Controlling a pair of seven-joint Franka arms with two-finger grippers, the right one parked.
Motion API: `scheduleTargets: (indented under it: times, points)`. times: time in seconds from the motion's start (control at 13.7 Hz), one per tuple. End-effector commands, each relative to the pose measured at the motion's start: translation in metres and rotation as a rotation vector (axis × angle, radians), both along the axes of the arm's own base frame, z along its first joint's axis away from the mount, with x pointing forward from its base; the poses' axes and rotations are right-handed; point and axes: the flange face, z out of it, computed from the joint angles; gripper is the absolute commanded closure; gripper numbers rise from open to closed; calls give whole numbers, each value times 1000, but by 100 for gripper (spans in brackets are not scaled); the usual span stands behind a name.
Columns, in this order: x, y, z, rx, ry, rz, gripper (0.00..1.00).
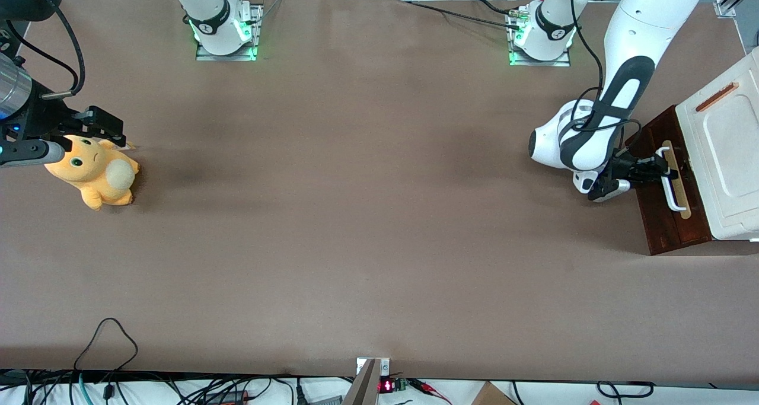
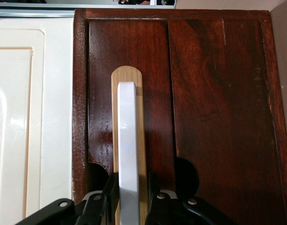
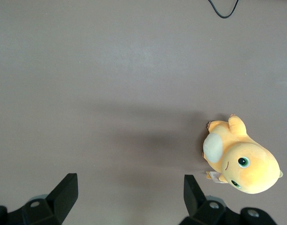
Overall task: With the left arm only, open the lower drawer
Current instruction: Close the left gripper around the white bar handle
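Observation:
The lower drawer (image 1: 659, 218) shows its dark reddish-brown front (image 2: 214, 117), with no pale inside visible. A white loop handle (image 1: 672, 188) (image 2: 128, 140) runs along a pale wood strip (image 2: 141, 117) on that front. My left arm (image 1: 593, 138) reaches to the handle at the working arm's end of the table. Its black gripper (image 1: 663, 171) (image 2: 132, 182) straddles the handle bar, one finger (image 2: 109, 187) against the bar and the other finger (image 2: 154, 187) a small gap away. The gripper is open around the handle.
The white moulded top (image 1: 729, 150) (image 2: 21, 117) with a thin orange bar (image 1: 716, 96) sits above the drawer. A yellow plush toy (image 1: 95, 171) (image 3: 242, 159) lies toward the parked arm's end. Cables (image 1: 107, 340) trail at the table's near edge.

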Motion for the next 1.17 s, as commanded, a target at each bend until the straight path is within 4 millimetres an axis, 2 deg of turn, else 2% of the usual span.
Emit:
scheduleTargets:
  times: [0.0, 0.29, 0.59, 0.66, 0.95, 1.1]
  points:
    - [3, 4, 0, 12, -14, -14, 68]
    - [2, 10, 0, 14, -14, -4, 69]
    - [3, 10, 1, 14, -14, -5, 98]
    - [4, 9, 2, 13, -18, -6, 100]
    - [7, 3, 4, 11, -15, -18, 100]
    - [9, -15, 5, -4, -11, -51, 100]
